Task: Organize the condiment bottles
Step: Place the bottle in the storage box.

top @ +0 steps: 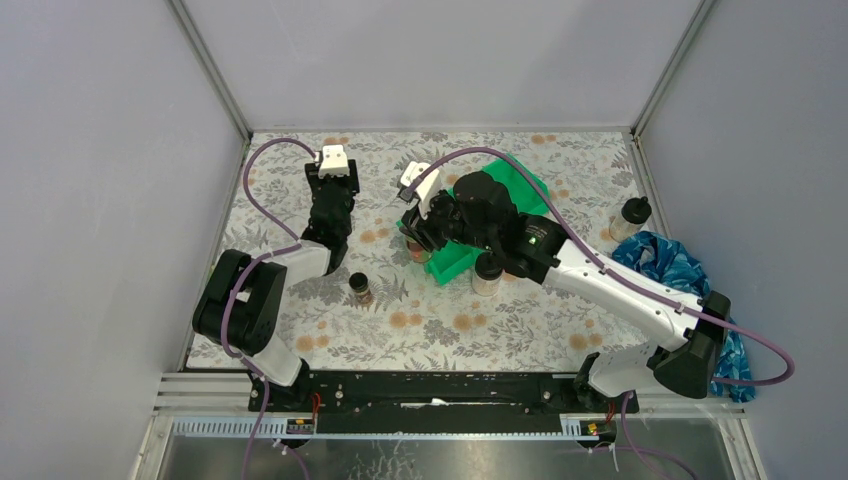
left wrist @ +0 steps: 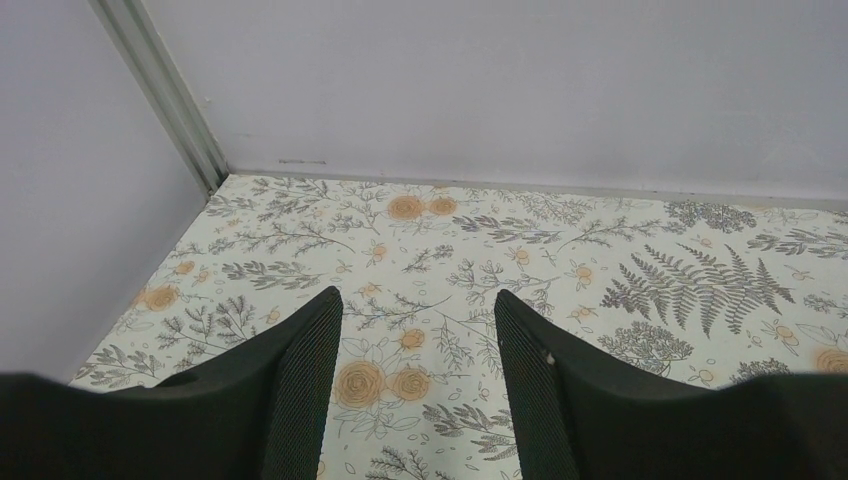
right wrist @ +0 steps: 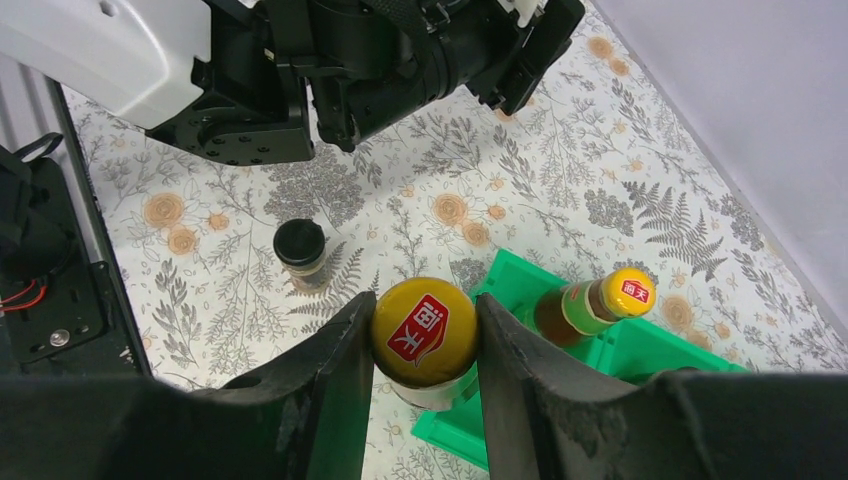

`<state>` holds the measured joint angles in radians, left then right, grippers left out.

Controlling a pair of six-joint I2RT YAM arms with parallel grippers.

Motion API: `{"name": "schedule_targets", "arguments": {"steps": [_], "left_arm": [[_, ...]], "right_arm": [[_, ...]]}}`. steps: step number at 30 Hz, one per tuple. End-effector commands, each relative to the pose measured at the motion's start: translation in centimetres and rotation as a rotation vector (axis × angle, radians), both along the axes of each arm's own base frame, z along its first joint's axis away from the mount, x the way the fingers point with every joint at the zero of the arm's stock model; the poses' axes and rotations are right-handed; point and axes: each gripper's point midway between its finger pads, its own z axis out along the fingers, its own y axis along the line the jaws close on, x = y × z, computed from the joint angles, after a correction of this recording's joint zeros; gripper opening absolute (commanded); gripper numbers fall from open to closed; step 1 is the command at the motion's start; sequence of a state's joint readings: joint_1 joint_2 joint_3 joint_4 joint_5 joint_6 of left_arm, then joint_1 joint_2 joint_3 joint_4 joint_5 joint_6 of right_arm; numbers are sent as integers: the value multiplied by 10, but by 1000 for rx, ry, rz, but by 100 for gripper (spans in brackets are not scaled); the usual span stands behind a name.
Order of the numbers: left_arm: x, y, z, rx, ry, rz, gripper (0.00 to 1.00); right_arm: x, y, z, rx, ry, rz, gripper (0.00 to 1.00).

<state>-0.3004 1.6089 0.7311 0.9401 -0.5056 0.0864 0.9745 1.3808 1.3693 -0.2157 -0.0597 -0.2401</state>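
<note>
My right gripper [right wrist: 425, 312] is shut on the yellow cap of a brown condiment bottle [right wrist: 424, 335], held upright at the left corner of the green bin [right wrist: 640, 352]. A second yellow-capped bottle [right wrist: 592, 304] stands inside the bin. On the cloth to the left stands a short dark jar with a black cap [right wrist: 300, 250], which the top view shows as the same jar [top: 360, 288]. A clear black-lidded jar [top: 487, 272] stands against the bin's near side, and another [top: 632, 215] stands at the far right. My left gripper [left wrist: 415, 300] is open and empty over the back-left cloth.
The green bin [top: 525, 180] lies mid-table, partly under the right arm. A crumpled blue cloth [top: 672, 265] lies at the right edge. The left arm [top: 325, 215] reaches toward the back-left corner, close to the walls. Floral cloth covers the table.
</note>
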Motion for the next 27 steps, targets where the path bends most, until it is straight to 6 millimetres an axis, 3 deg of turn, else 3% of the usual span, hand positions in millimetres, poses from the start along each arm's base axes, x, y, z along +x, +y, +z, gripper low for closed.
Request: {"name": "schedule_targets", "arguments": {"steps": [1, 22, 27], "left_arm": [[-4, 5, 17, -17, -73, 27, 63], [-5, 7, 17, -27, -79, 39, 64], [-4, 7, 16, -27, -77, 41, 64]], "right_arm": [[4, -7, 68, 146, -160, -36, 0], [56, -40, 58, 153, -147, -188, 0], [59, -41, 54, 174, -128, -174, 0]]}}
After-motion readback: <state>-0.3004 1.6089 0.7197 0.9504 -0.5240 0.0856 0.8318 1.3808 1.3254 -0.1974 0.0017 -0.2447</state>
